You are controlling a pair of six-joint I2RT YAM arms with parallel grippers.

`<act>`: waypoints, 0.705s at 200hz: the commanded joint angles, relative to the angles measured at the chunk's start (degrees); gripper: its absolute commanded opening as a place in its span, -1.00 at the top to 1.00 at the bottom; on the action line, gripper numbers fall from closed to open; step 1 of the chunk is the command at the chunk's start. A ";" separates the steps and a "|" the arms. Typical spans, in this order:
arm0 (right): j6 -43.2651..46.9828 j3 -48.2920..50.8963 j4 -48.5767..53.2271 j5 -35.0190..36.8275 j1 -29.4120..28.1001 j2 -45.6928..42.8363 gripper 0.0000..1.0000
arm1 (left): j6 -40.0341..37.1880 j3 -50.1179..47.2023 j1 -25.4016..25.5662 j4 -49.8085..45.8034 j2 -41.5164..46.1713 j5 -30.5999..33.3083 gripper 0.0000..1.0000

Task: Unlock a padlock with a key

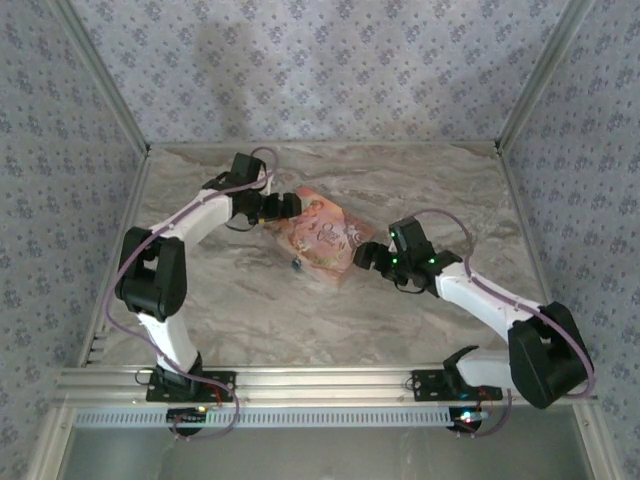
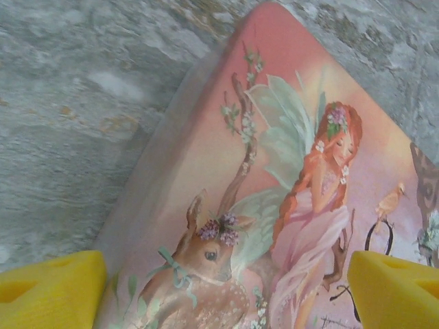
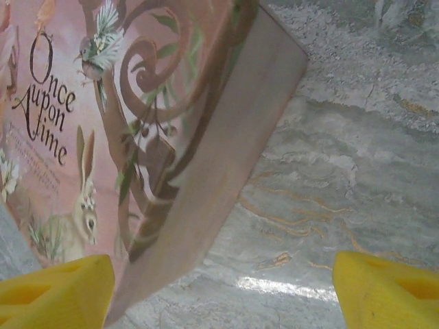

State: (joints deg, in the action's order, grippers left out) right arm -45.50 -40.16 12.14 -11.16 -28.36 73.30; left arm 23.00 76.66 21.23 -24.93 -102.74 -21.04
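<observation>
A pink box (image 1: 322,238) painted with a fairy and a fawn lies on the marble table (image 1: 250,300), its lid down. My left gripper (image 1: 288,205) hovers over the box's far-left corner, its yellow fingers (image 2: 51,288) spread wide above the lid (image 2: 274,171), open and holding nothing. My right gripper (image 1: 362,257) is at the near-right corner, also open; one finger (image 3: 55,291) is over the lid and the other over bare table beside the box's side wall (image 3: 226,171). A small dark thing (image 1: 296,265) sits at the box's near-left edge, too small to tell whether it is the padlock or the key.
Patterned walls close the table in at the back and on both sides. Metal rails (image 1: 320,385) run along the near edge by the arm bases. Bare marble (image 3: 357,171) lies to the right of the box and in front of it.
</observation>
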 commanded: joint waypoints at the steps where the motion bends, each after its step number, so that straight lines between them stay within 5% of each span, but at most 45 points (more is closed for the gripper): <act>1: -0.18 -3.60 -0.83 -1.55 0.95 1.92 -0.66 | 1.32 -4.19 2.45 2.35 5.49 -2.97 -0.81; 86: 4.64 -13.03 0.28 -5.87 5.52 12.78 -0.47 | 10.04 -19.88 10.48 13.23 17.23 3.48 -0.81; 141: 7.35 -19.70 1.66 -7.74 6.37 19.69 -0.40 | 14.58 -22.43 12.51 18.78 16.66 7.64 -0.81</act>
State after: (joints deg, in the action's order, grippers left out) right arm -40.14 -56.51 12.75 -14.41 -21.21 90.65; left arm 34.52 54.39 32.18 -11.66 -85.91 -12.97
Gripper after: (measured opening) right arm 0.701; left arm 0.905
